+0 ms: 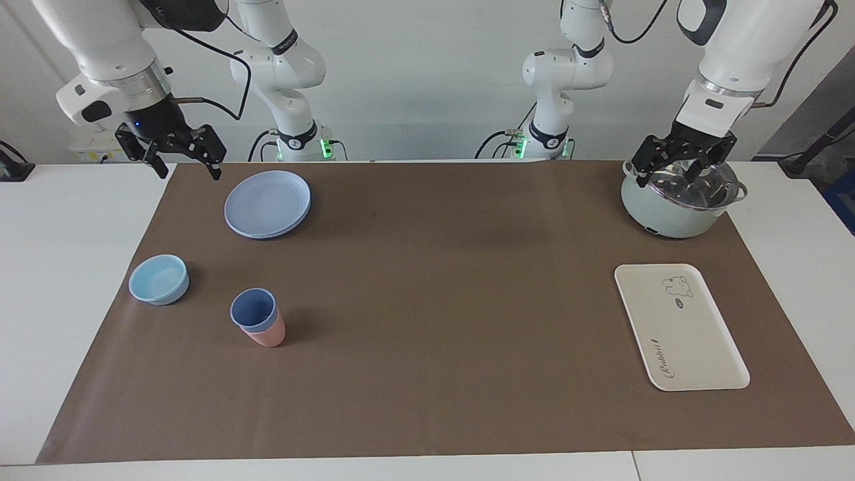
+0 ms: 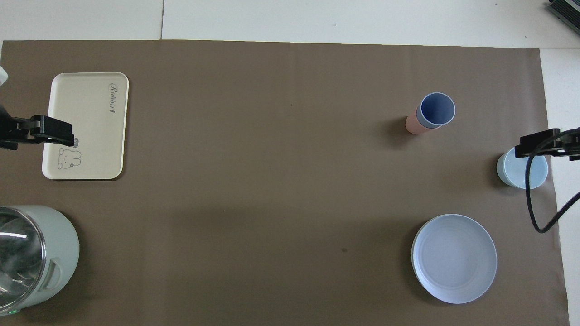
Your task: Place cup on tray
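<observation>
The blue cup (image 1: 254,310) sits nested in a pink cup (image 1: 268,333), well apart from the cream tray (image 1: 681,327) at the left arm's end of the table. The right gripper (image 1: 182,160), raised at the cup's end, and the left gripper (image 1: 676,168), near the tray, both hang wide open and empty, so I judge nothing has started.

A white worktop (image 1: 67,267) carries a big brown mat (image 1: 434,300). On the mat sit the tray (image 1: 695,347), a pot (image 1: 668,214), plates (image 1: 267,204), a bowl (image 1: 159,280) and stacked cups (image 1: 259,319).
</observation>
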`<state>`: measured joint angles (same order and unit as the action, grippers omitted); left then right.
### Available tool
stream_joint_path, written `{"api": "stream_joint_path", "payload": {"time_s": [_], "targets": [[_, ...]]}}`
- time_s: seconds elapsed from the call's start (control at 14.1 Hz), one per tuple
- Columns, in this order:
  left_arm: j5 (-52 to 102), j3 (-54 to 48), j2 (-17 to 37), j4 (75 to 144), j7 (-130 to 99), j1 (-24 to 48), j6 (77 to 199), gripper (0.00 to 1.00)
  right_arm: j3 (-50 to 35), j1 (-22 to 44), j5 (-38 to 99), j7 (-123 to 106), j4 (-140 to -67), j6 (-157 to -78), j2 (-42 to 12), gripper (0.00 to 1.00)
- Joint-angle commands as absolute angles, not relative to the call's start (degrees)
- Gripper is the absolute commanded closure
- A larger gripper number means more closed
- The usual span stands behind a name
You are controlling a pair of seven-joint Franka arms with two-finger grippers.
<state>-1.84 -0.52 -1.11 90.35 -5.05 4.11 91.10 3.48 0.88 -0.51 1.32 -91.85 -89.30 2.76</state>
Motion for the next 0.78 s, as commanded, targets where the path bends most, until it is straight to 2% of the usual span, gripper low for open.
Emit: {"api": "stream_joint_path", "payload": {"time_s": [0.0, 0.71], "targets": [[-2.5, -0.9, -2.5, 91.9, -4.6, 3.6, 91.1, 0.00, 3.3, 0.9, -0.9, 2.3, -92.8, -89.0, 3.6, 0.00], [-2.5, -0.9, -2.5, 92.0, -4.6, 3.6, 91.1, 0.00, 3.3, 1.1, -0.9, 1.8, -93.1, -88.8, 3.7, 0.00]]}}
